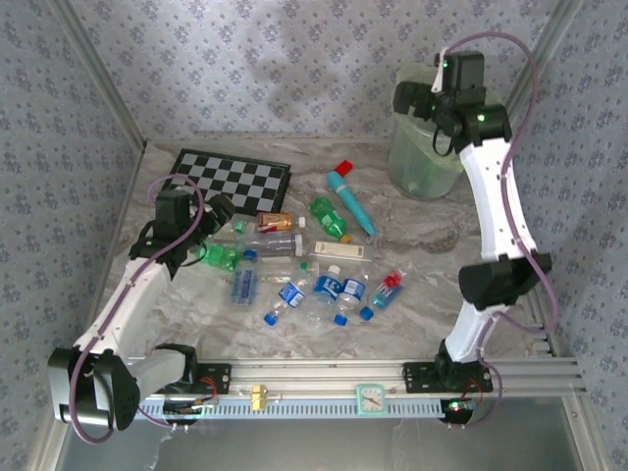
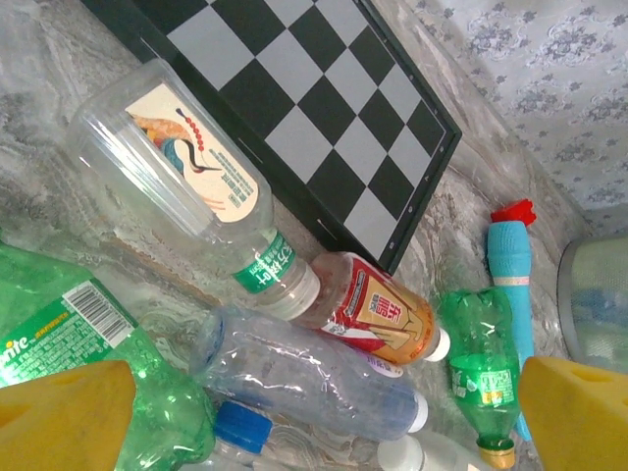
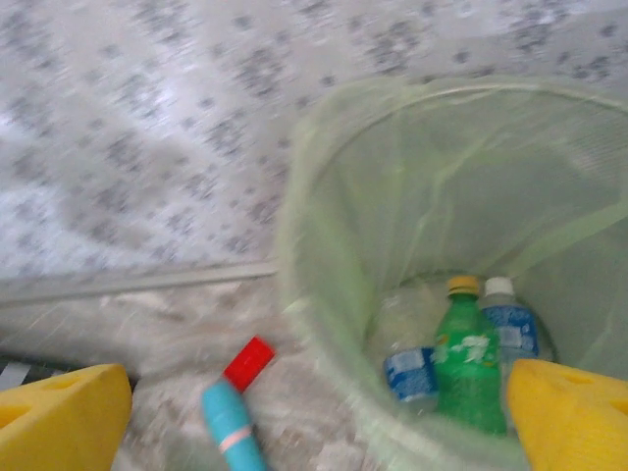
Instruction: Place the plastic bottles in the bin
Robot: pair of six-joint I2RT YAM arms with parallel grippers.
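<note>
Three bottles lie at the bottom of the bin (image 3: 314, 255): a yellow-capped green bottle (image 3: 469, 363), a blue-labelled bottle (image 3: 410, 373) against its left side, and a white-capped bottle (image 3: 510, 329) at its right. My right end effector (image 3: 314, 402) hangs over the bin's near rim, released, its yellow fingers (image 3: 59, 417) spread wide with nothing between them. From above, the bin stands at the far right of the bench (image 1: 432, 235), close to the back wall.

My left end effector (image 2: 319, 402) is released as well, jaws wide apart, low over the pile of bottles (image 1: 294, 275) on the left half of the bench. Just ahead of it lies a crumpled clear bottle (image 2: 314, 378). A green soda bottle (image 2: 88, 363) sits by my left finger. Beyond these, a big clear bottle (image 2: 186, 177) with a cream label lies along the edge of the chessboard (image 2: 304, 108), and a red-labelled bottle (image 2: 378, 314) rests touching its neck. A small green bottle (image 2: 481, 373) lies further right, beside a teal tube (image 2: 512, 275) with a red cap. In the overhead view, several blue-capped bottles (image 1: 329, 294) are scattered nearer the front rail, well apart from the bin.
</note>
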